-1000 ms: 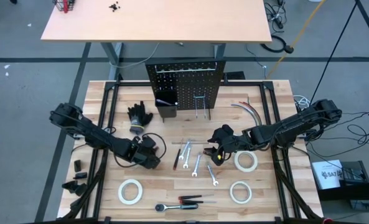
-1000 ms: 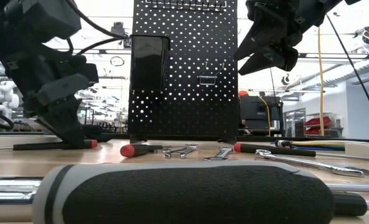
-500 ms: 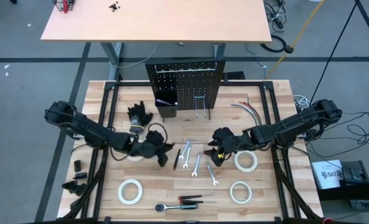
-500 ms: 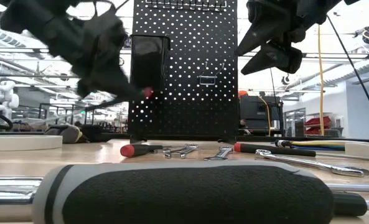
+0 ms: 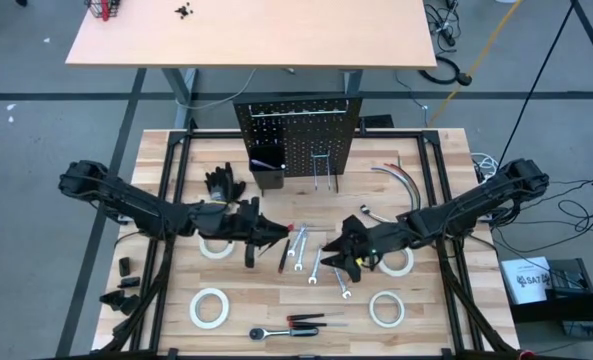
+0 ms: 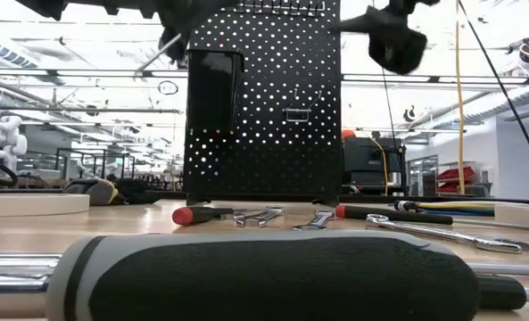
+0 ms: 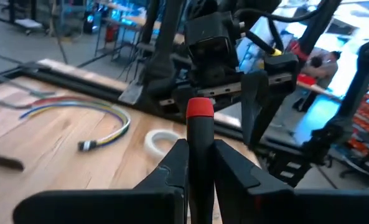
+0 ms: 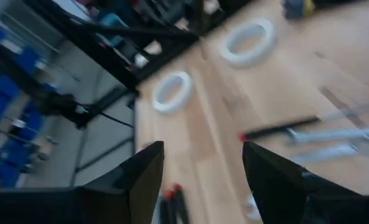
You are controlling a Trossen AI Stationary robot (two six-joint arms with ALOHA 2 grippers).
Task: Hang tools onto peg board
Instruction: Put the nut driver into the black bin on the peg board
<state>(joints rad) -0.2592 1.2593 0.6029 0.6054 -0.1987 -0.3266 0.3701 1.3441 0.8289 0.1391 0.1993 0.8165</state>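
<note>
My left hand (image 7: pixel 200 180) clamped on black screwdriver (image 7: pixel 200 146) with red cap, lifted over worktop (image 5: pixel 426 310). Peg board (image 5: pixel 298 140) and its bin (image 5: pixel 267 178) lie just beyond it, far side. Right hand (image 5: pixel 348 257) open, empty, above wrenches (image 5: pixel 316 262), farther from bin. Screwdriver tip out of my left wrist view; shaft direction hard to tell.

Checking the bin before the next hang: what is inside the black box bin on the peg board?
In the high view the black box bin on the peg board shows a dark interior with a faint pale streak. Whether that is a tool cannot be told; its depth is hidden.
</note>
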